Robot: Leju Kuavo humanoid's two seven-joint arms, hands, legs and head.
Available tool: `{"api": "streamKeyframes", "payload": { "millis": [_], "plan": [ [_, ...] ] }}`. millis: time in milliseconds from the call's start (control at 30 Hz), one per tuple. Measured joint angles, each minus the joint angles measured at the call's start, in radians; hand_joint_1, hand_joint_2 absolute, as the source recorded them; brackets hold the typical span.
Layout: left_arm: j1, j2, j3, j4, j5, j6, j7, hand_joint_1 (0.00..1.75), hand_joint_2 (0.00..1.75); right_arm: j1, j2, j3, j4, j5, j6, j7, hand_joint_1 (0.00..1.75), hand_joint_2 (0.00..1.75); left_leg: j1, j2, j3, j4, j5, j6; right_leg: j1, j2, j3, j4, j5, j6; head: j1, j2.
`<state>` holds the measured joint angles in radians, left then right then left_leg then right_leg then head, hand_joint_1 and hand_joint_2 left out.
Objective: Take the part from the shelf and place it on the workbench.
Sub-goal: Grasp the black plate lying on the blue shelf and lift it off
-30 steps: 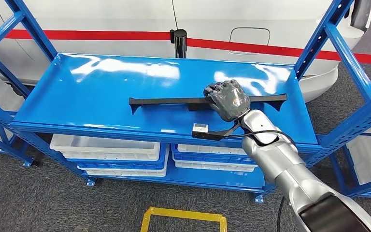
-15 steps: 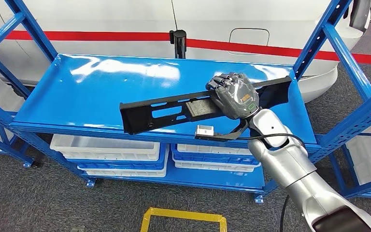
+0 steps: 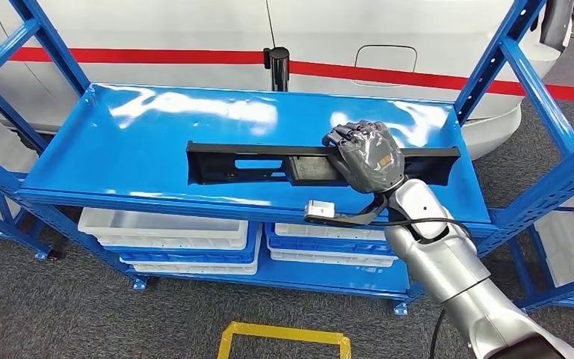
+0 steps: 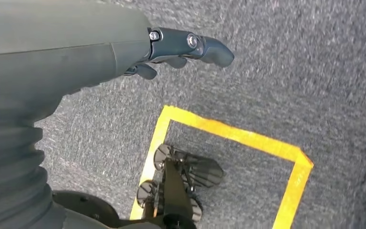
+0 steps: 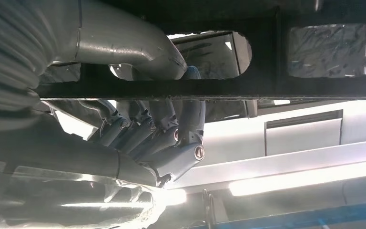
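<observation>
Black part (image 3: 269, 163) now hangs level above the blue shelf (image 3: 119, 149) — lifted and squared since a moment ago — clenched in the right robot hand (image 3: 366, 155); carrying comes next. Left robot hand (image 4: 181, 50) dangles empty, fingers apart.

The right hand (image 3: 366, 155) covers a stretch of the long black part (image 3: 269, 163), so the bit under its palm can't be made out. From the right wrist camera the part (image 5: 248, 88) runs off both sides, ends cut off. The left hand (image 4: 181, 47) is partly off-frame, fingers sticking out past the grey cover.
</observation>
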<state>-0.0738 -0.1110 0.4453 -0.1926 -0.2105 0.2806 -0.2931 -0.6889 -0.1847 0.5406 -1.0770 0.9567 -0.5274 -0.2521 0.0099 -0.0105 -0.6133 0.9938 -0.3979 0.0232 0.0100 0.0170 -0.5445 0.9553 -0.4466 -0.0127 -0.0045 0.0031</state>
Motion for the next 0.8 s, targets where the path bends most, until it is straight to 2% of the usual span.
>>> {"api": "streamKeyframes", "payload": {
  "millis": [100, 167, 200, 267, 300, 333, 367, 433, 467, 500, 567, 633, 667, 700, 767, 800],
  "plan": [
    [0.000, -0.002, -0.007, 0.000, -0.004, -0.009, 0.000, 0.00, 1.75, 0.001, -0.001, -0.002, -0.005, 0.001, 0.006, 0.000, 1.75, 1.75, 0.003, 0.001, 0.008, -0.009, 0.004, 0.008, 0.002, -0.001, 0.004, -0.002, -0.001, 0.006, 0.000, 0.000],
    [-0.001, -0.005, -0.009, 0.000, -0.007, -0.010, -0.004, 0.00, 1.75, -0.001, -0.003, -0.007, -0.010, 0.003, 0.009, -0.001, 1.75, 1.75, 0.010, 0.004, 0.023, -0.032, 0.015, 0.016, 0.004, -0.003, -0.013, 0.034, -0.022, 0.008, 0.001, 0.000],
    [-0.001, -0.006, -0.010, 0.000, -0.009, -0.010, -0.006, 0.00, 1.75, -0.002, -0.004, -0.010, -0.011, 0.003, 0.012, -0.001, 1.75, 1.75, 0.013, 0.006, 0.029, -0.041, 0.019, 0.019, 0.002, -0.005, -0.035, 0.080, -0.044, 0.008, 0.002, 0.000],
    [-0.002, -0.009, -0.010, 0.000, -0.010, -0.011, -0.010, 0.00, 1.75, 0.002, -0.006, -0.013, -0.011, 0.005, 0.016, -0.001, 1.75, 1.75, 0.013, 0.006, 0.030, -0.042, 0.022, 0.020, -0.010, -0.005, -0.105, 0.220, -0.093, 0.011, 0.002, 0.000],
    [-0.002, -0.010, -0.010, 0.000, -0.010, -0.011, -0.011, 0.00, 1.75, 0.007, -0.008, -0.014, -0.011, 0.006, 0.016, -0.001, 1.75, 1.75, 0.014, 0.006, 0.029, -0.042, 0.022, 0.019, -0.017, -0.006, -0.133, 0.273, -0.107, 0.017, 0.002, 0.000],
    [-0.001, -0.011, -0.010, 0.000, -0.010, -0.011, -0.011, 0.00, 1.75, 0.012, -0.009, -0.015, -0.011, 0.007, 0.016, -0.001, 1.75, 1.75, 0.016, 0.005, 0.028, -0.041, 0.023, 0.016, -0.025, -0.006, -0.145, 0.291, -0.106, 0.029, 0.002, 0.000],
    [-0.001, -0.011, -0.010, 0.000, -0.010, -0.012, -0.012, 0.00, 1.75, 0.014, -0.009, -0.016, -0.011, 0.008, 0.017, -0.001, 1.75, 1.75, 0.020, 0.005, 0.028, -0.039, 0.022, 0.011, -0.033, -0.007, -0.133, 0.262, -0.088, 0.044, 0.002, 0.000],
    [-0.001, -0.012, -0.010, 0.000, -0.009, -0.016, -0.012, 0.00, 1.75, 0.016, -0.009, -0.018, -0.011, 0.009, 0.019, -0.001, 1.75, 1.75, 0.030, 0.004, 0.024, -0.027, 0.018, -0.006, -0.050, -0.011, -0.066, 0.121, -0.029, 0.078, 0.002, 0.000],
    [-0.001, -0.011, -0.010, -0.001, -0.009, -0.017, -0.012, 0.00, 1.75, 0.016, -0.009, -0.018, -0.011, 0.010, 0.021, -0.001, 1.75, 1.75, 0.033, 0.003, 0.019, -0.019, 0.015, -0.017, -0.053, -0.011, -0.037, 0.063, -0.007, 0.087, 0.004, 0.000],
    [-0.001, -0.010, -0.010, -0.001, -0.009, -0.017, -0.012, 0.00, 1.75, 0.017, -0.008, -0.018, -0.011, 0.011, 0.023, -0.002, 1.75, 1.75, 0.034, 0.002, 0.014, -0.012, 0.013, -0.027, -0.053, -0.010, -0.022, 0.031, 0.004, 0.086, 0.005, 0.000],
    [-0.002, -0.009, -0.010, -0.002, -0.010, -0.016, -0.012, 0.00, 1.75, 0.017, -0.007, -0.018, -0.011, 0.012, 0.026, -0.002, 1.75, 1.75, 0.033, 0.001, 0.007, -0.008, 0.013, -0.042, -0.045, -0.005, -0.028, 0.033, 0.006, 0.065, 0.005, 0.000],
    [0.000, -0.011, -0.010, -0.002, -0.011, -0.013, -0.012, 0.00, 1.75, 0.017, -0.006, -0.019, -0.011, 0.014, 0.028, -0.002, 1.75, 1.75, 0.038, 0.003, 0.001, -0.002, 0.010, -0.050, -0.044, -0.004, -0.036, 0.041, 0.008, 0.041, 0.003, 0.000],
    [0.000, -0.011, -0.010, -0.002, -0.011, -0.012, -0.012, 0.00, 1.75, 0.016, -0.005, -0.019, -0.011, 0.016, 0.028, -0.002, 1.75, 1.75, 0.041, 0.005, -0.008, 0.018, -0.006, -0.052, -0.043, -0.004, -0.039, 0.041, 0.011, 0.032, 0.002, 0.000],
    [0.000, -0.011, -0.010, -0.002, -0.012, -0.011, -0.013, 0.00, 1.75, 0.016, -0.004, -0.019, -0.011, 0.018, 0.028, -0.002, 1.75, 1.75, 0.041, 0.007, -0.026, 0.060, -0.036, -0.052, -0.042, -0.004, -0.042, 0.041, 0.015, 0.025, 0.002, 0.000],
    [-0.001, -0.011, -0.010, -0.002, -0.012, -0.011, -0.013, 0.00, 1.75, 0.016, -0.002, -0.019, -0.010, 0.021, 0.028, -0.002, 1.75, 1.75, 0.036, 0.009, -0.082, 0.195, -0.116, -0.048, -0.031, -0.005, -0.048, 0.042, 0.020, 0.016, 0.001, 0.000],
    [0.000, -0.011, -0.010, -0.002, -0.013, -0.011, -0.013, 0.00, 1.75, 0.016, -0.001, -0.019, -0.009, 0.023, 0.028, -0.002, 1.75, 1.75, 0.032, 0.009, -0.109, 0.259, -0.146, -0.044, -0.024, -0.005, -0.052, 0.042, 0.023, 0.011, 0.000, 0.000]
  ]
}}
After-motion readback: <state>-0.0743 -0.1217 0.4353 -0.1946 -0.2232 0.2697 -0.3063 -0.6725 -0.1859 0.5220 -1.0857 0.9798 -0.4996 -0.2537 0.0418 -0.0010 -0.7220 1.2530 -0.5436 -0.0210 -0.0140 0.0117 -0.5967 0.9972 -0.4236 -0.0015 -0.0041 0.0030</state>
